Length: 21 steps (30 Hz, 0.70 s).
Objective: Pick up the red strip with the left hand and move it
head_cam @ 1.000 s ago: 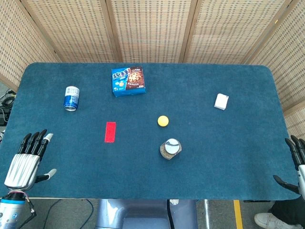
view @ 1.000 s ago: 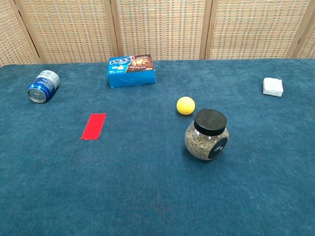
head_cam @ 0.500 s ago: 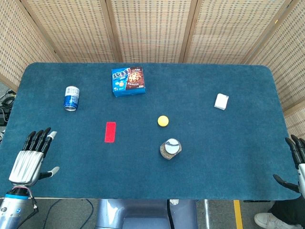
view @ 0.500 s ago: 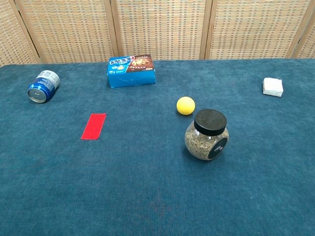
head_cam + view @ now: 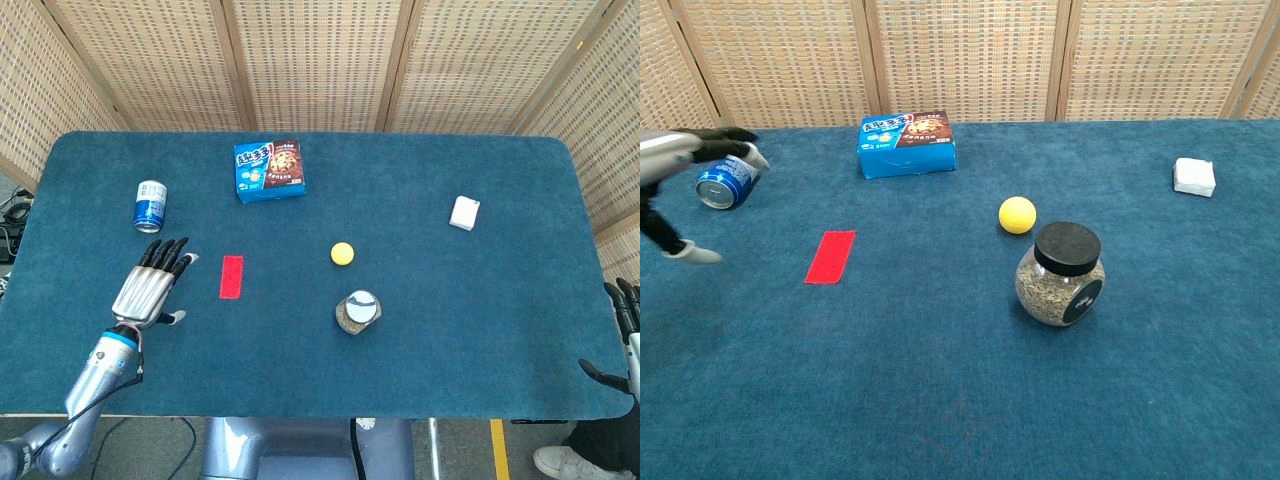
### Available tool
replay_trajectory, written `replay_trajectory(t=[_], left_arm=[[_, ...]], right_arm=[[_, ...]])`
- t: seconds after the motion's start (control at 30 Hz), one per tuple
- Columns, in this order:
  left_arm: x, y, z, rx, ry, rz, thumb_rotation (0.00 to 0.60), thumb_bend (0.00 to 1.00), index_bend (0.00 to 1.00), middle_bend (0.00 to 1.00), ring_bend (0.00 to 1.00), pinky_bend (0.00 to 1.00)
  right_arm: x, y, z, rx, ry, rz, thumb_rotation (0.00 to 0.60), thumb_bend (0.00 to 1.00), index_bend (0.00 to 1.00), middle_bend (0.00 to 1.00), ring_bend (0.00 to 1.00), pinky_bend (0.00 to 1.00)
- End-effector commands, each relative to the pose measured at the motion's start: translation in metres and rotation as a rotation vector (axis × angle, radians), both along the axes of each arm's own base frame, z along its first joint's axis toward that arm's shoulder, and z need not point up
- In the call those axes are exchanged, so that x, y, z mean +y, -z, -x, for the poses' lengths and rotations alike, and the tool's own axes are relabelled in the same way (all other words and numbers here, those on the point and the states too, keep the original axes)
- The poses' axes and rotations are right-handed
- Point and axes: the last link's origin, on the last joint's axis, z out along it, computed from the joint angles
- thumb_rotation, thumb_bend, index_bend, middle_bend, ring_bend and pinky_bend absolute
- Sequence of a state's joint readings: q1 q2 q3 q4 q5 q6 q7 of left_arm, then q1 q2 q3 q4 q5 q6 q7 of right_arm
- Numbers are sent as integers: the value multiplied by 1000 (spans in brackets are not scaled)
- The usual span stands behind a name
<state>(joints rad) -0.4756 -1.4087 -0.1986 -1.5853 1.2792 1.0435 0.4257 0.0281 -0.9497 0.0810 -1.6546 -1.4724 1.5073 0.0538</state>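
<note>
table (image 5: 480, 320): dark blue, felt-like cover
red strip (image 5: 231, 276): plain bright red
can (image 5: 150, 205): blue and white
box (image 5: 269, 169): blue, with a brown biscuit picture
ball (image 5: 342, 253): yellow
jar (image 5: 1060, 275): clear, speckled grey-brown filling, black lid
block (image 5: 464, 212): white
left hand (image 5: 150, 290): silver, fingers black
screens (image 5: 320, 60): tan woven lattice

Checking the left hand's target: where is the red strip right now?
In the head view the red strip lies flat on the table's left half, just right of the open left hand, below the blue can.

place: staged test room | signs: blue felt table (image 5: 450, 330), woven screens (image 5: 320, 60) behind
</note>
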Motion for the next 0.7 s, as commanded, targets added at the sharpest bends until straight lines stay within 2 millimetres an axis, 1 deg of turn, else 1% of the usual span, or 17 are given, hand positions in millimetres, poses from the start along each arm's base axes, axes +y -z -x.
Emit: replay_trajectory(t=[0.03, 0.17, 0.27, 0.4, 0.7], left_arm=[[30, 34, -10, -29, -3, 49, 600, 89, 244, 0, 0, 0], [37, 49, -8, -36, -23, 69, 600, 147, 270, 0, 0, 0], [41, 56, -6, -45, -33, 67, 600, 157, 277, 0, 0, 0], [43, 64, -2, -56, -43, 66, 600, 202, 328, 0, 0, 0], [44, 76, -1, -73, -54, 85, 600, 202, 333, 0, 0, 0]], right_arm=[[0, 0, 1, 0, 3, 1, 600, 0, 0, 0, 0, 0], [-2, 0, 2, -3, 11, 0, 600, 0, 0, 0, 0, 0], [-2, -1, 2, -8, 6, 4, 600, 0, 0, 0, 0, 0], [-3, -1, 3, -8, 8, 6, 600, 0, 0, 0, 0, 0], [-6, 0, 7, -8, 21, 2, 600, 0, 0, 0, 0, 0]])
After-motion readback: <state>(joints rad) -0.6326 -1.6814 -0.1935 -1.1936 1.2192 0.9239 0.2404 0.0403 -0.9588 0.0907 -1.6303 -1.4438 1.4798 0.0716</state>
